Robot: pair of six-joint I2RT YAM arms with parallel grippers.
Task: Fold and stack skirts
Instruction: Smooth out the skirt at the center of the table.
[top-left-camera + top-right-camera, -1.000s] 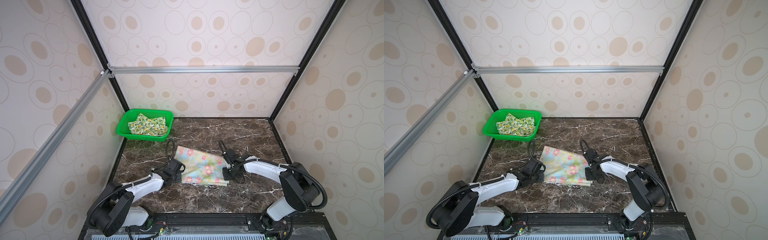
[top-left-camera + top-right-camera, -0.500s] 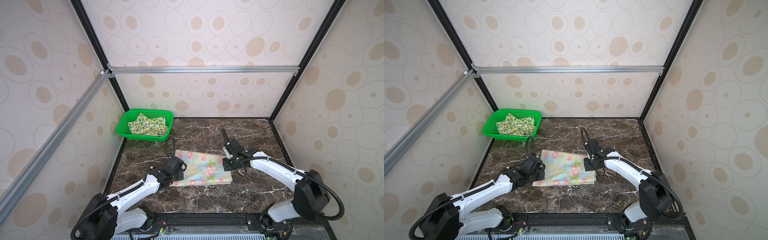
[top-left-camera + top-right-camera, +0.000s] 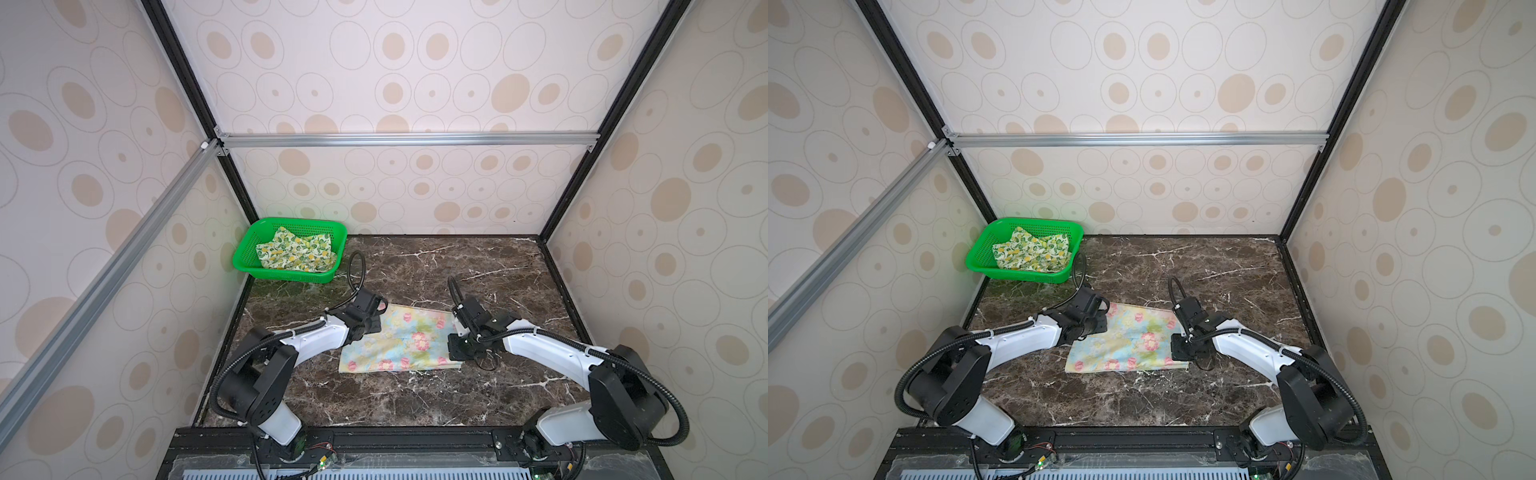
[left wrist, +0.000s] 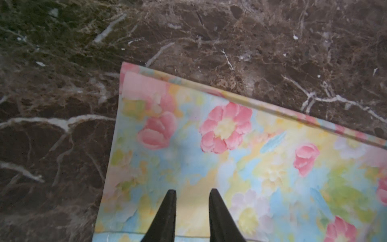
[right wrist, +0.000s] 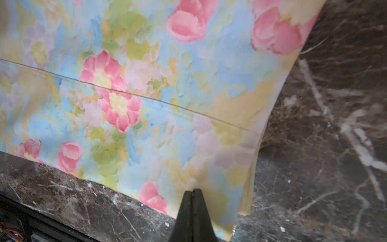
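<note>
The pastel floral skirt (image 3: 401,343) (image 3: 1129,343) lies flat and folded in the middle of the marble table. My left gripper (image 3: 375,323) (image 4: 192,191) hovers over its far left corner, open, with only cloth (image 4: 230,150) showing beneath the gap. Over the skirt's near right edge, my right gripper (image 3: 455,352) (image 5: 193,190) is shut, its tips down on the fabric (image 5: 146,94). I cannot tell whether they pinch any cloth. The lemon-print skirt (image 3: 297,251) (image 3: 1032,251) lies crumpled in the green basket (image 3: 291,275) (image 3: 1017,272).
The basket stands in the far left corner against the walls. Patterned walls and black frame posts close in the table on three sides. Dark marble (image 3: 415,395) shows in front of the floral skirt and behind it towards the back wall.
My left gripper has moved away from me and rightward onto the skirt's far left corner. The right gripper went toward the back, then returned to the near right edge. The skirt lies flatter.
</note>
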